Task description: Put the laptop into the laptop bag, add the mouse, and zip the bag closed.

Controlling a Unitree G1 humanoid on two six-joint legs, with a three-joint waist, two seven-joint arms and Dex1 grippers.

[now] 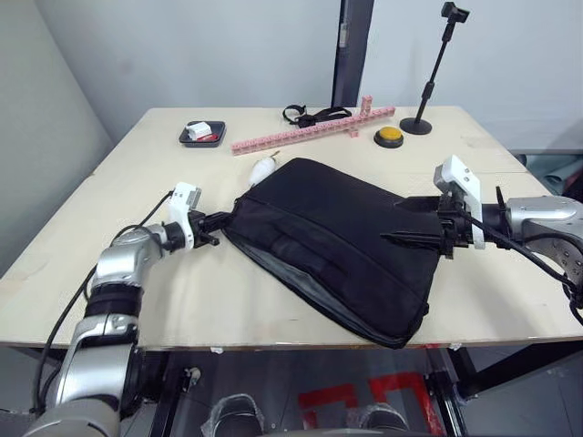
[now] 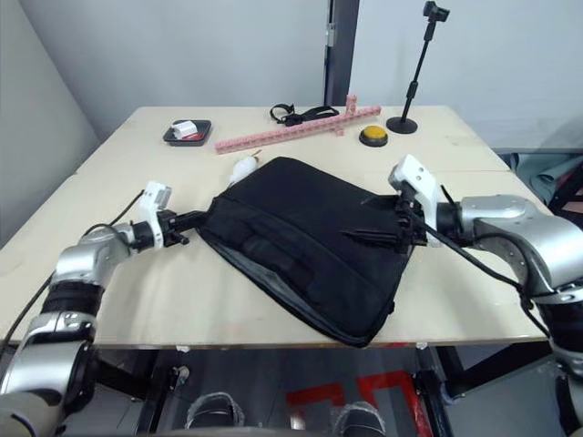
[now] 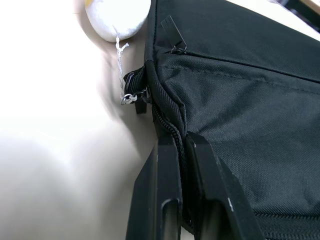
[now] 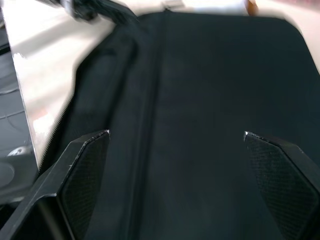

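Observation:
The black laptop bag (image 1: 337, 237) lies flat and slanted across the middle of the table. My left gripper (image 1: 221, 226) is at the bag's left corner. In the left wrist view its fingers (image 3: 165, 180) are shut on the zippered edge seam of the bag (image 3: 250, 110). My right gripper (image 1: 393, 221) hovers open over the bag's right part, and both its pads (image 4: 85, 170) stand wide apart above the black fabric (image 4: 175, 90). The laptop and the mouse are out of view.
A white oval lump (image 1: 263, 169) with an orange piece and a string lies by the bag's far corner. Farther back are a black tray (image 1: 202, 134), a long pink strip (image 1: 310, 129), a black strap (image 1: 314, 115), a yellow button (image 1: 389, 137) and a camera stand (image 1: 428, 91).

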